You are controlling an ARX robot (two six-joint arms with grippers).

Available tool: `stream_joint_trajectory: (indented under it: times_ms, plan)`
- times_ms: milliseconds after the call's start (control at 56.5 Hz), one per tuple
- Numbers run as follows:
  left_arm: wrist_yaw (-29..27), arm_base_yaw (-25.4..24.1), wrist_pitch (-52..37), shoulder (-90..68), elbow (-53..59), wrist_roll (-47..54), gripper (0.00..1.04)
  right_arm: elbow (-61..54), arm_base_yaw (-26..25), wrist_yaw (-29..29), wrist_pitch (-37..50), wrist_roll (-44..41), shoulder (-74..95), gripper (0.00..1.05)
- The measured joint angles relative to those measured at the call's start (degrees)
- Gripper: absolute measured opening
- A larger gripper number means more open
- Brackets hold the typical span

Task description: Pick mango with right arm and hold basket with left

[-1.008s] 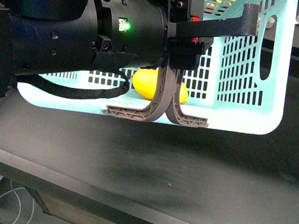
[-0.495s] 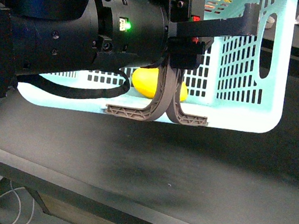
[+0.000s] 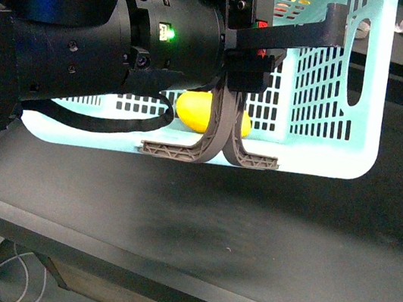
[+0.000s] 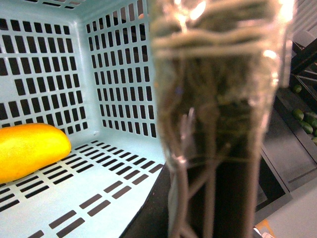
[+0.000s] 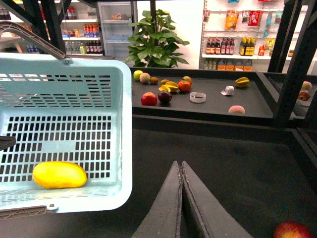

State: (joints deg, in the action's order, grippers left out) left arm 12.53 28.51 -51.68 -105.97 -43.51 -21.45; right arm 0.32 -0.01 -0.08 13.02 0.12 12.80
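Note:
The light turquoise basket [image 3: 338,161] fills the top of the front view. My left gripper [image 3: 252,48] is shut on its two grey-brown handles [image 3: 219,135], which show as a blurred mass [image 4: 218,99] close to the left wrist camera. The yellow mango [image 3: 192,111] lies on the slotted floor inside the basket [image 4: 114,74], and both wrist views show the mango [image 4: 29,148] [image 5: 59,174]. My right gripper [image 5: 181,166] is shut with nothing in it, over the dark table beside the basket's rim [image 5: 121,124].
A red apple [image 5: 292,230] lies on the table close to the right gripper. A raised shelf [image 5: 208,106] behind holds several fruits, among them a peach [image 5: 236,109], a starfruit [image 5: 242,82] and a white roll [image 5: 197,97]. The table's front edge [image 3: 167,268] runs below the basket.
The basket, the mango in it and the left arm have drifted slightly to the left. The grip on the handles is the same.

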Motion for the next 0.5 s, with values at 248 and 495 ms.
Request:
stream_joint_trajectory:
  times_ms: [248,495]
  plan:
    - [0.02,0.0,0.0,0.0,0.0,0.0,0.05,0.07,0.0,-0.02,-5.35,-0.02,-5.01,0.02]
    - [-0.02,0.04,0.0,0.0,0.0,0.22,0.05,0.04,0.0,-0.24,-12.9,-0.15,-12.48,0.02]
